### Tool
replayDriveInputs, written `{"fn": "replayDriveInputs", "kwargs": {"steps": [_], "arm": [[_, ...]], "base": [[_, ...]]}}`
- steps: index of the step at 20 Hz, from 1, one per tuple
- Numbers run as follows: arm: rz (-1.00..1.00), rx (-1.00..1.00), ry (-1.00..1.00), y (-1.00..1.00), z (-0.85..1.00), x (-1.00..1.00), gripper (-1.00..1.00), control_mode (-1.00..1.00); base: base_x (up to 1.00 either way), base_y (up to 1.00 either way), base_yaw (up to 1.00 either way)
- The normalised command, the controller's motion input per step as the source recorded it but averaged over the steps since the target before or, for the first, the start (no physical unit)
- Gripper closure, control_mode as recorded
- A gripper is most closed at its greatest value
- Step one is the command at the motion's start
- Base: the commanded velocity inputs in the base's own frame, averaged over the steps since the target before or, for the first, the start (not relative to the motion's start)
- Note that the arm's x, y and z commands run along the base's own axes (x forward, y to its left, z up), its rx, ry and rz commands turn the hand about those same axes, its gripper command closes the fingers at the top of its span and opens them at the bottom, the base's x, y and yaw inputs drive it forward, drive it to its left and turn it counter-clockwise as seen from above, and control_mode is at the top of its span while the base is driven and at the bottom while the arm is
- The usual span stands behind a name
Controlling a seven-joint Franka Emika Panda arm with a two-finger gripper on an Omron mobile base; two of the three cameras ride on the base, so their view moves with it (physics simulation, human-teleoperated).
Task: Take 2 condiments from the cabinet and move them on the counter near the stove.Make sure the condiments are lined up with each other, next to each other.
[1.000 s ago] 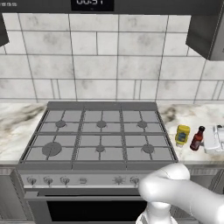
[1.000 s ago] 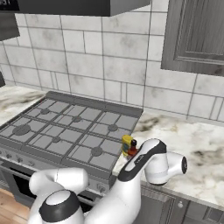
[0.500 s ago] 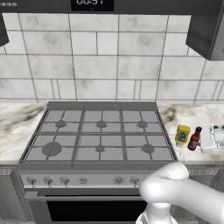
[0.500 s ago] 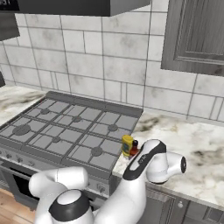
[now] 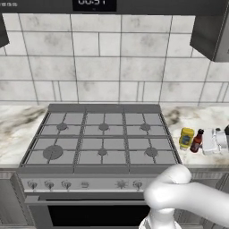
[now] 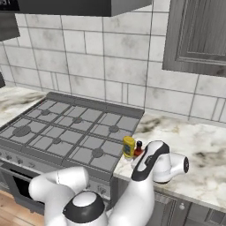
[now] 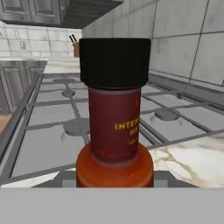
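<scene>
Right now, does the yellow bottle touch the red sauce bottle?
Apart. In the left base view, a thin strip of counter shows between the yellow bottle and the red sauce bottle, both upright beside the stove.

Two bottles (image 5: 191, 139) right of stove (image 5: 103, 136)

A glossy white arm (image 6: 132, 198) of rounded, tubular segments fills the lower middle of the right base view, with a dark grey cap on its lowest joint and a black band curving along the wrist housing (image 6: 161, 161).
</scene>
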Motion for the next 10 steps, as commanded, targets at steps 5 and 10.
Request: {"fn": "replayDriveInputs", "kwargs": {"steps": [5,10], "arm": [[0.0,0.0,0.0,-0.04,-0.2,0.18,1.0,-1.0],[0.0,0.0,0.0,0.0,-0.15,0.09,1.0,-1.0]], "base": [[0.0,0.0,0.0],[0.0,0.0,0.0]]}}
